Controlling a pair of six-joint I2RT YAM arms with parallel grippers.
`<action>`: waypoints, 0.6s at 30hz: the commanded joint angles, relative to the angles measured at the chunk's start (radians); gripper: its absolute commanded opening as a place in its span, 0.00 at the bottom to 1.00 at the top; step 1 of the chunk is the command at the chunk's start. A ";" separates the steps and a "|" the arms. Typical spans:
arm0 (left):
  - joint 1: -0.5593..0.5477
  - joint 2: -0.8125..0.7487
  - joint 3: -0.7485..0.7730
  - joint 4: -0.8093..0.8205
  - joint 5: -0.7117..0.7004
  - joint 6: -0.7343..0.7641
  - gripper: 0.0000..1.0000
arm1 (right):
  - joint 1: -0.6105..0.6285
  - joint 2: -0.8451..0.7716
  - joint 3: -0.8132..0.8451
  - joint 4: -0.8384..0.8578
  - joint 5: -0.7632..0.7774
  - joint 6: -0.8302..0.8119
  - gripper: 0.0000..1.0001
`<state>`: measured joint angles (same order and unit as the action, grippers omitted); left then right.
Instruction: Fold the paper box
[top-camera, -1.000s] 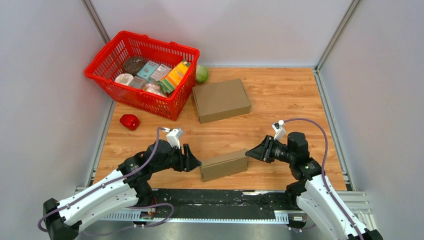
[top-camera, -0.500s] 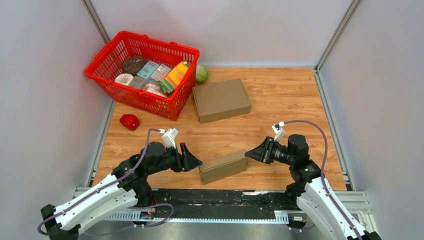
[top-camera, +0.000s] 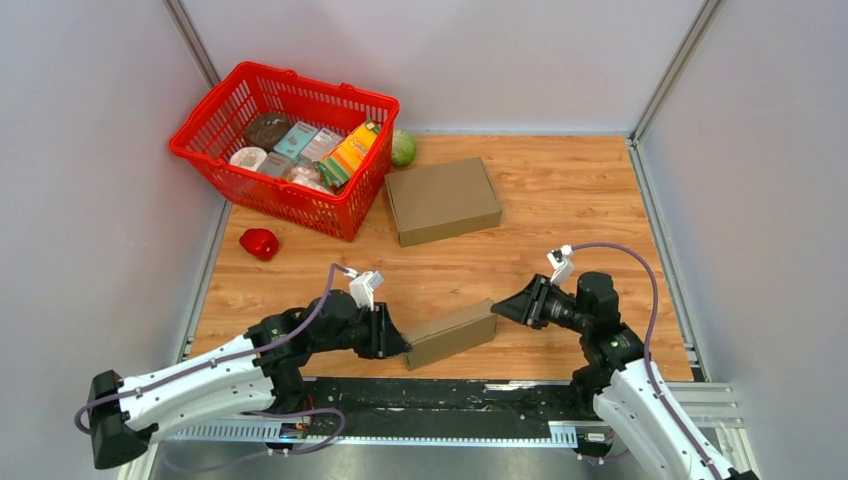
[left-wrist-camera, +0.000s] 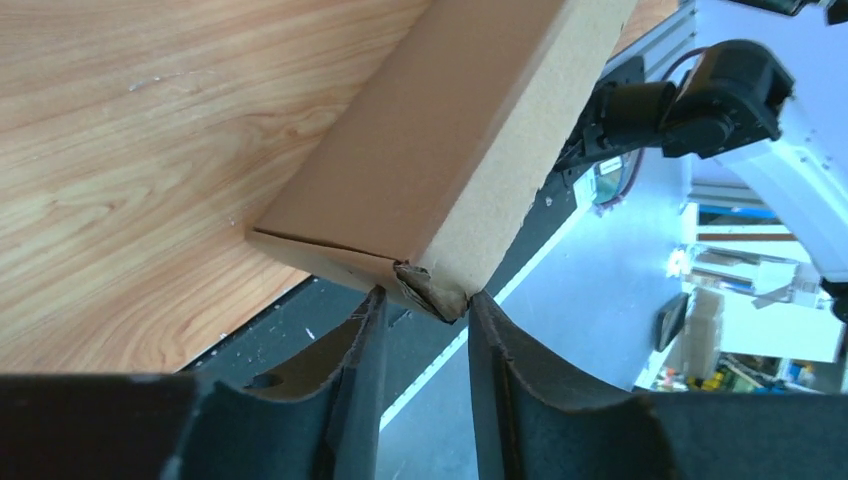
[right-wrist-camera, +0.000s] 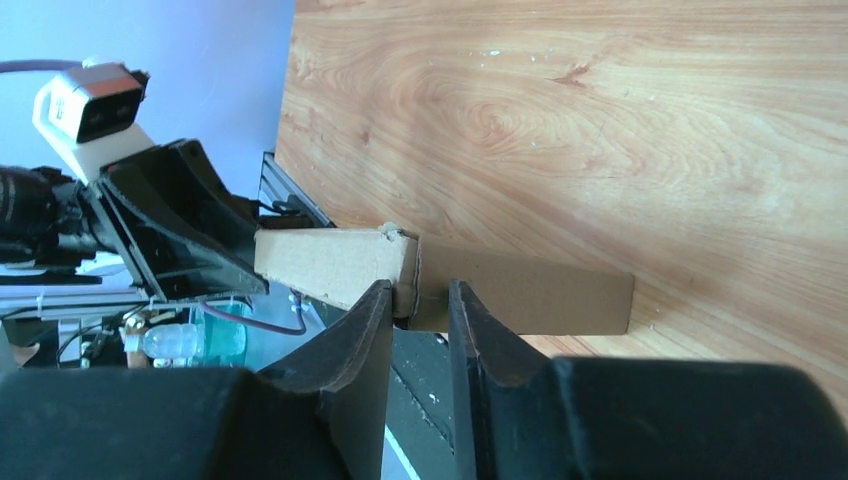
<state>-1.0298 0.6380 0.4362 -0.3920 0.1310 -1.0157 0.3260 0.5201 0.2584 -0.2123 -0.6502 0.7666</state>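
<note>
The small brown paper box (top-camera: 452, 333) lies near the table's front edge, between my two grippers. My left gripper (top-camera: 398, 342) is at its left end. In the left wrist view the narrow jaws (left-wrist-camera: 425, 295) pinch the crumpled corner of the box (left-wrist-camera: 450, 150). My right gripper (top-camera: 497, 309) is at its right end. In the right wrist view the jaws (right-wrist-camera: 418, 285) are closed on the edge of the box (right-wrist-camera: 520, 295) at its end corner. The box hangs just behind the black front rail.
A larger closed cardboard box (top-camera: 442, 198) lies mid-table. A red basket (top-camera: 290, 205) full of groceries stands at the back left, with a green ball (top-camera: 403, 148) beside it. A red object (top-camera: 260, 243) lies left. The black rail (top-camera: 440, 395) runs along the near edge.
My left gripper has moved toward the table's front edge, at the box's left corner. The box has shifted slightly. The right gripper has hardly moved.
</note>
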 joint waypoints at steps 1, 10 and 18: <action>-0.107 0.130 0.047 -0.022 -0.167 0.046 0.37 | 0.004 -0.015 -0.038 -0.163 0.113 0.011 0.28; -0.194 0.393 0.102 -0.025 -0.410 0.150 0.24 | 0.004 -0.110 -0.067 -0.306 0.248 0.082 0.41; -0.203 0.617 0.261 0.029 -0.416 0.266 0.21 | 0.004 -0.255 -0.076 -0.467 0.399 0.191 0.54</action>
<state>-1.2301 1.1275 0.6643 -0.3115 -0.2131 -0.8436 0.3141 0.2962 0.2371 -0.4011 -0.2935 0.9249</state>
